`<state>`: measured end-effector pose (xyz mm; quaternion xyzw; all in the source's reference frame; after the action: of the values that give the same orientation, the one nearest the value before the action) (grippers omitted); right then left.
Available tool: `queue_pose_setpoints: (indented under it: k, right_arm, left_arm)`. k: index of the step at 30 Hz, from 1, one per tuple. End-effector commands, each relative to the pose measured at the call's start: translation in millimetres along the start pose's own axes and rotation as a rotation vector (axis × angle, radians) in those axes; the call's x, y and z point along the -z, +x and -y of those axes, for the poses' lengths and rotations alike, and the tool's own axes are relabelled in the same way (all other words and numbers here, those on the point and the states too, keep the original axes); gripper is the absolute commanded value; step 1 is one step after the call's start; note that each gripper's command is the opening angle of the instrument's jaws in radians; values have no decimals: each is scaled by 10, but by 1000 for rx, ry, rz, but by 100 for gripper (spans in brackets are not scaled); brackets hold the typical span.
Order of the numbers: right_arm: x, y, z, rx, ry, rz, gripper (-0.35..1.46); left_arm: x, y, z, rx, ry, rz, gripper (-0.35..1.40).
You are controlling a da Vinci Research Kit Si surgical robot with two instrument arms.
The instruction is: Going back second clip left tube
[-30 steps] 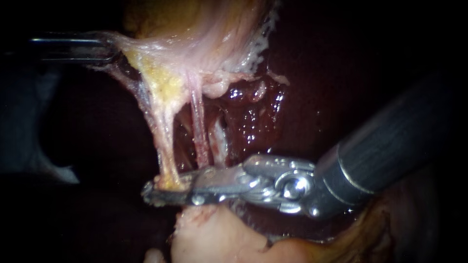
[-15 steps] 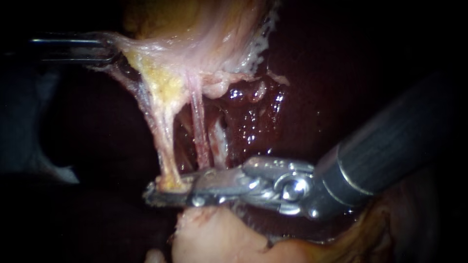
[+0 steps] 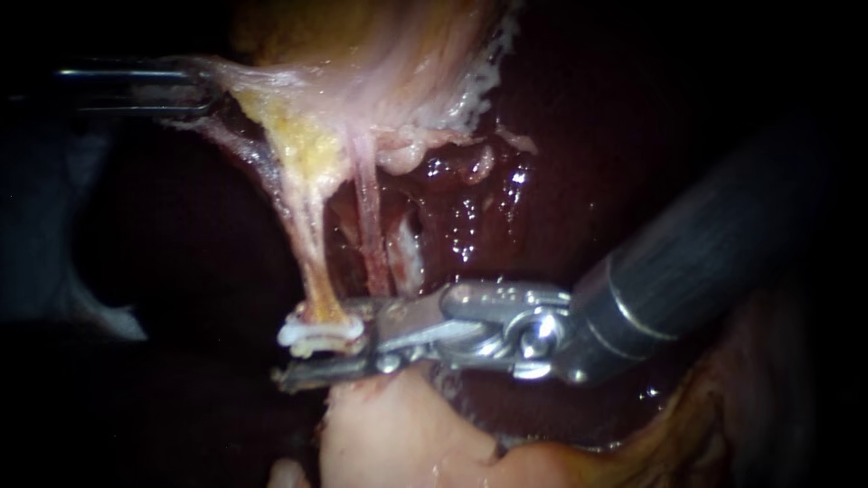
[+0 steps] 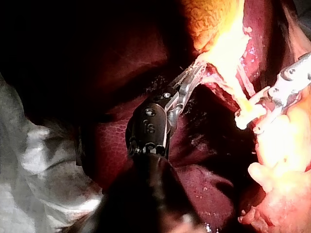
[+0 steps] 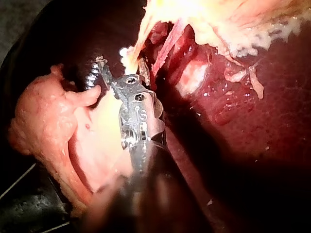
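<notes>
My right instrument's end effector (image 3: 316, 357) stands with its jaws apart. The white clip (image 3: 316, 333) sits in the gap, closed across the left tube (image 3: 312, 262). From the clip, the tube's long axis climbs steeply toward the gallbladder (image 3: 362, 45), and my jaws lie crosswise to it. I judge that backing off means sliding along my own shaft, away from the clip, without lifting into the tube. My left instrument (image 3: 194, 90) is well away from the clip, clamped on a pale sheet of tissue (image 3: 262, 86) and apparently keeping the tube taut. I see a small "IS" marking on each instrument's metal wrist.
</notes>
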<state>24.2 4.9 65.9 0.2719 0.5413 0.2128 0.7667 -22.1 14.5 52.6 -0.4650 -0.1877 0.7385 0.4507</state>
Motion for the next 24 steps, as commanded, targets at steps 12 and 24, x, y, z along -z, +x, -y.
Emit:
queue_pose_setpoints:
  k: [12,24]
  right_arm:
    - [54,-9,-8,133,-26,4,50]
    - [167,-11,-8,341,-19,18,50]
  left_arm:
    - [1,0,0,0,0,0,-35]
    - [2,0,0,0,-1,0,-35]
